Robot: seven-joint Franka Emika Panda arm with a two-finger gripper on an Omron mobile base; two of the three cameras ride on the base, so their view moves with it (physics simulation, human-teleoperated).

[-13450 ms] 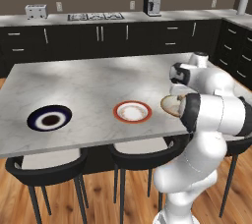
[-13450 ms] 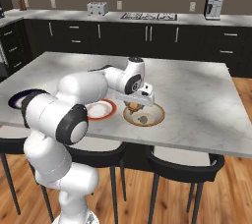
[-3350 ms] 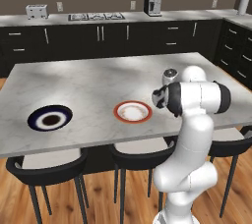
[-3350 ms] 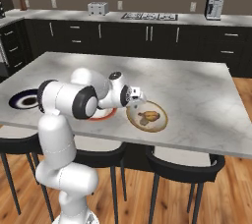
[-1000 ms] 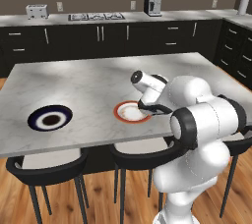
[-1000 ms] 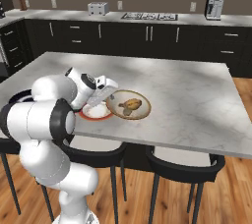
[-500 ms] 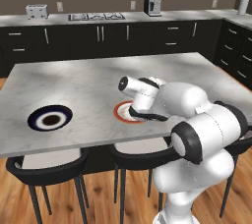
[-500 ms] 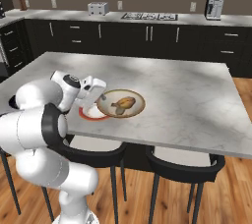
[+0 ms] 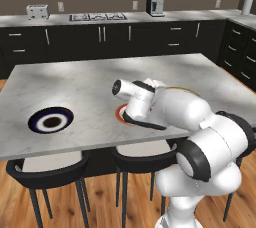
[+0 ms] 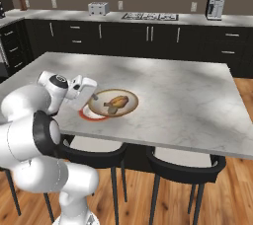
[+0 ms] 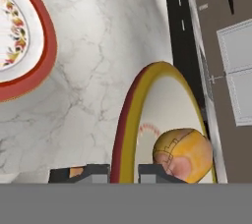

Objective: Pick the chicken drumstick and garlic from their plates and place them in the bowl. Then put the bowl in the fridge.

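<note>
Our arm is all glossy white, chunky rounded segments with dark grey bands at the joints. We've got a boxy white hand and two small dark fingertips showing up close.

Red-rimmed plate mostly hidden by arm; garlic too small, unclear.

Bare marble beyond the gripper, red-rimmed plate close beside it

The gripper is clamped on the bowl rim; the red-rimmed plate lies just beside and partly beneath, while open bench is left beyond the bowl, and the navy plate is set well apart.
</note>
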